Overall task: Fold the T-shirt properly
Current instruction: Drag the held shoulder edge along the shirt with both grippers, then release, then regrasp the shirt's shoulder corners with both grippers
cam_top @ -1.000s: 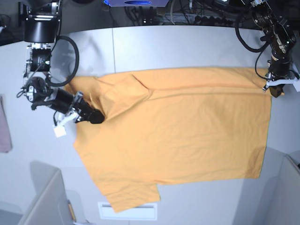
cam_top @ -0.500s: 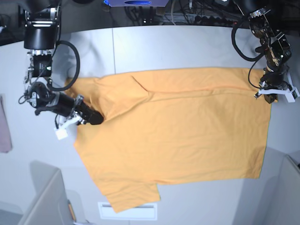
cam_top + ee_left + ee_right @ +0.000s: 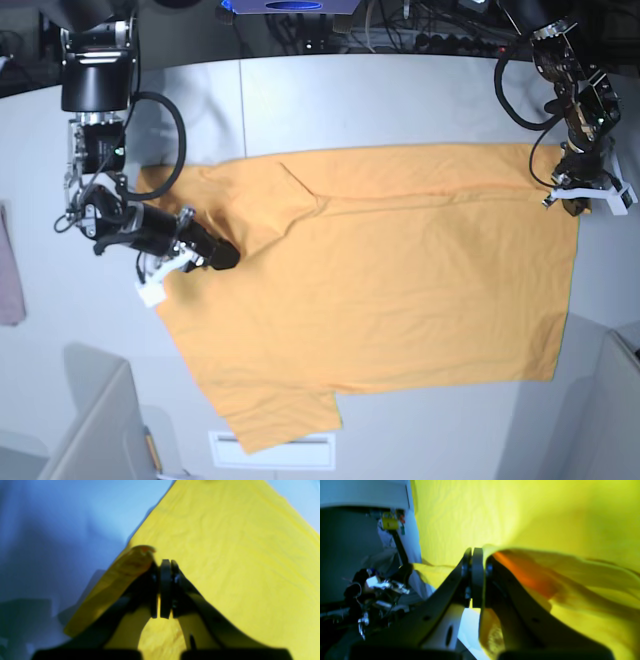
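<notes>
The orange-yellow T-shirt (image 3: 400, 270) lies spread flat across the grey table (image 3: 400, 100), with one sleeve toward the front edge. My right gripper (image 3: 228, 258) sits on the shirt's left part in the base view, shut, with a raised fold of the T-shirt (image 3: 545, 562) pinched at its tips and draped over one finger (image 3: 476, 551). At the shirt's far right corner my left gripper (image 3: 572, 195) is also shut. In the left wrist view a lifted edge of the T-shirt (image 3: 135, 562) curls up against that gripper (image 3: 165, 562).
A pinkish cloth (image 3: 10, 270) lies at the table's left edge. A white label (image 3: 275, 450) sits at the front edge under the sleeve. Grey partitions stand at the front left (image 3: 100, 430) and front right (image 3: 610, 400). Cables (image 3: 420, 30) run behind the table.
My right gripper has slid rightward and slightly toward the front, pulling the shirt's left part with it. My left gripper has shifted a little leftward at the shirt's corner.
</notes>
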